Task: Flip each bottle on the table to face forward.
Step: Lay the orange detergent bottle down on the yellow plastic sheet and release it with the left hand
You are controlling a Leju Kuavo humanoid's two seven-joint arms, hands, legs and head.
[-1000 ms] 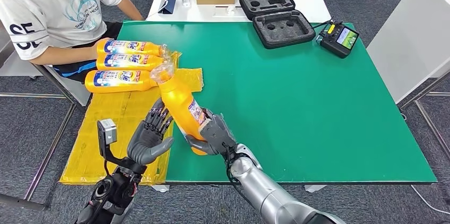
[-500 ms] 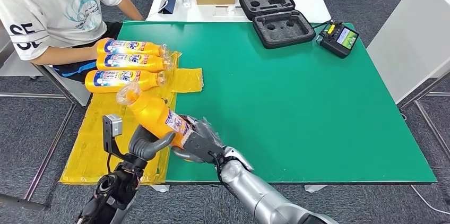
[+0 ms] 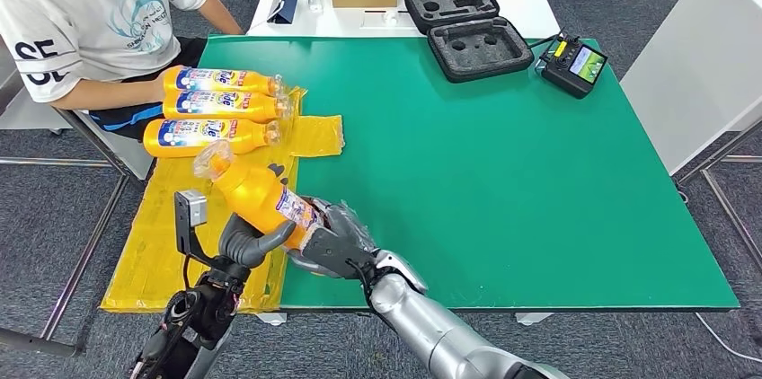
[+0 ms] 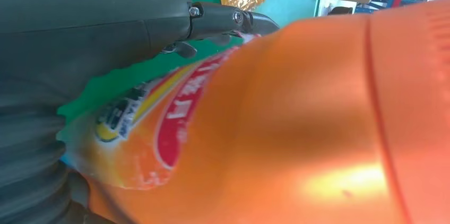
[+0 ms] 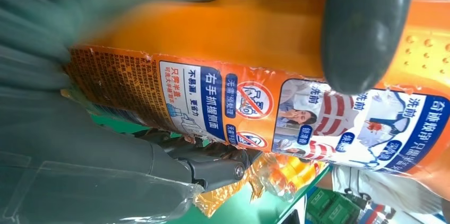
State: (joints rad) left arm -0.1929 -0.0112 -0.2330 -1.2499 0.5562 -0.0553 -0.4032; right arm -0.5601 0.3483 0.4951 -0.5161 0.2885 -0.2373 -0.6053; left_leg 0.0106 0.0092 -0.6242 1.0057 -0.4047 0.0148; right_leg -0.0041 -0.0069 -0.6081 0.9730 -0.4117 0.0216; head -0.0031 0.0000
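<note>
Nearest: L hand cupped under the held bottle, thumb against its side. R hand grasping the base end; thumb lies across the orange body above the back label. Bottle is tilted, wrapped cap end up and to the left, over the yellow sheet at the near-left edge of the green tabletop. Farther: three bottles lying side by side w/ front labels up, next to a seated person.
</note>
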